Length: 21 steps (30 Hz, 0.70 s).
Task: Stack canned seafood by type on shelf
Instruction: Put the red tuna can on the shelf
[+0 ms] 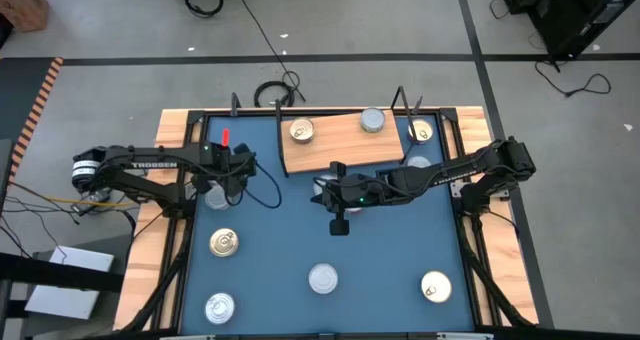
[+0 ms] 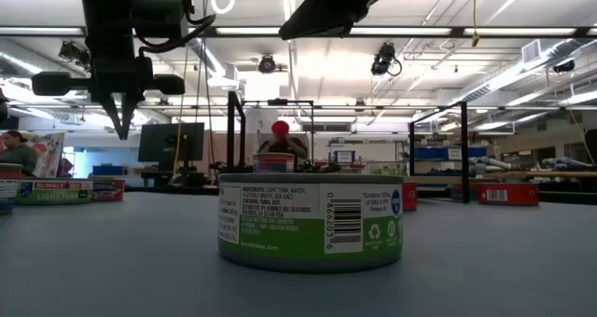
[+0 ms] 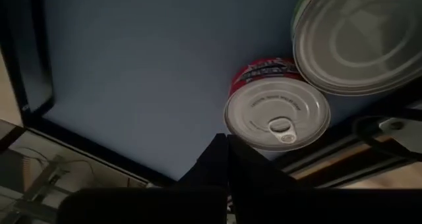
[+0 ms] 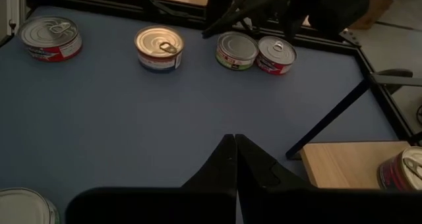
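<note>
Both the left hand (image 1: pixel 222 192) and right hand (image 1: pixel 339 226) are closed, empty.

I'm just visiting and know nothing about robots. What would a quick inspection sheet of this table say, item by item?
Surface: blue table with a wooden rim.
Job's things: wooden shelf at the far edge carries two tins; four loose tins sit on the near half; a red-sided tin and a green-sided one lie under the left arm.
Clutter: nothing seen.
Grippers: left end effector shut, above the two tins; right end effector shut, empty, over mid-table by the shelf.
Cables: black coil behind the table; cords on the floor.
Surroundings: workshop with shelving; a person at the far left in the low view.
</note>
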### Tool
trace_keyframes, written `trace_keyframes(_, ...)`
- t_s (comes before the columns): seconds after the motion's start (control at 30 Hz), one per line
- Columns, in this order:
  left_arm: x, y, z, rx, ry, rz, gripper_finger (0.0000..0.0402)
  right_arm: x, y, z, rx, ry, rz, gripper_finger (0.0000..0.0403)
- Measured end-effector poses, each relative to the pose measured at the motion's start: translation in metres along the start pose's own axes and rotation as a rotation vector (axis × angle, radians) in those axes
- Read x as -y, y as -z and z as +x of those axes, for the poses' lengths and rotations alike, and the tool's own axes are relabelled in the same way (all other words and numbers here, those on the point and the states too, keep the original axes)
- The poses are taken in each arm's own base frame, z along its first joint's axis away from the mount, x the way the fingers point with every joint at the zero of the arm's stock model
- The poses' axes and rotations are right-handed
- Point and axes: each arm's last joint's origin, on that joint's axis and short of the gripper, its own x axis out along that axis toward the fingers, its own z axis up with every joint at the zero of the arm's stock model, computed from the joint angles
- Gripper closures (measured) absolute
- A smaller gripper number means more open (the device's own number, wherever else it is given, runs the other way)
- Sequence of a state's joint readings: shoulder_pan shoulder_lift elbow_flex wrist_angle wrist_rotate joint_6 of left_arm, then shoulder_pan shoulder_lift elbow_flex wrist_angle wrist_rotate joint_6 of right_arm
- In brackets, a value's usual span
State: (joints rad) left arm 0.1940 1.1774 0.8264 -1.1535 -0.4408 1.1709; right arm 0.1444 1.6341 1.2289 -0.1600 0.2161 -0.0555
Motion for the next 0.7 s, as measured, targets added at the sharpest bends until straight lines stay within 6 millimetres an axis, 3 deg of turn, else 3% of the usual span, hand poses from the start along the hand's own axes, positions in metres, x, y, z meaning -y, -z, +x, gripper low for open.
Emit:
trace_keyframes(0.5,0.026,-0.002,0.047,-0.039,0.104,-0.04,0.0396,-0.001,0.0,0.0,0.001,-0.004,-0.001,0.0398)
trace_keyframes(0.7,0.025,-0.006,0.056,0.045,0.074,-0.09,0.0396,-0.001,0.0,0.0,0.001,-0.004,-0.002,0.0398)
